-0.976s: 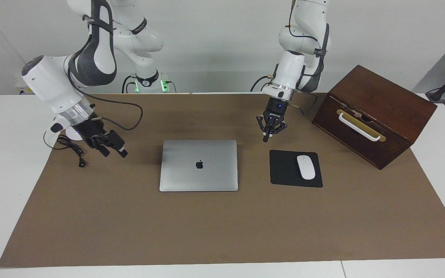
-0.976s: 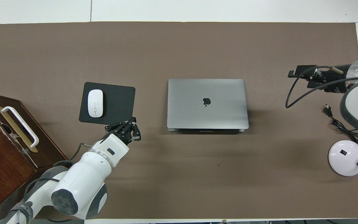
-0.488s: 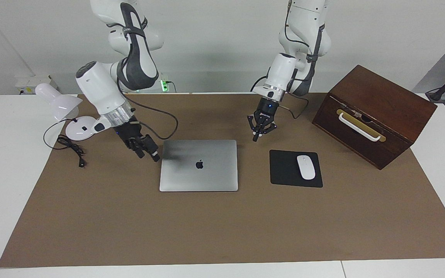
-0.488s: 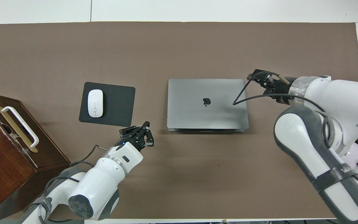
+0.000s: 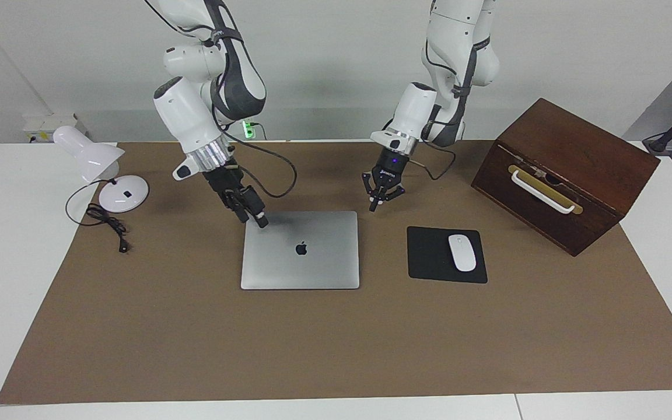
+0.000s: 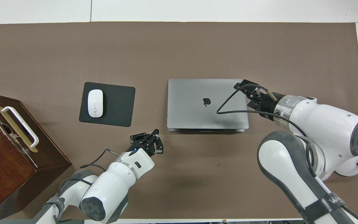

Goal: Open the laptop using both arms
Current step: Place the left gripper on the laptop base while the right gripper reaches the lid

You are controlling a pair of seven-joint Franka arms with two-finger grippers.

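Under the right gripper [image 5: 260, 221] lies a corner of the closed MacBook [image 5: 300, 249]; a second ago that gripper hung well off toward the desk lamp [image 5: 102, 169]. Its fingers are spread. The left gripper [image 5: 375, 203], pressed together, has drifted closer, beside the opening-side corner. Both arms look staged; the lid isn't lifted yet.

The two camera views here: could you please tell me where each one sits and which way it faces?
Facing view: high across the table, looking at the robots; both arms show, right gripper over a laptop corner, left gripper over the mat beside it.
Overhead view: high above the robots' end, looking forward and steeply down; both arms enter from the bottom.
Shared: closed laptop, mouse on its pad, wooden box, half a turn apart.
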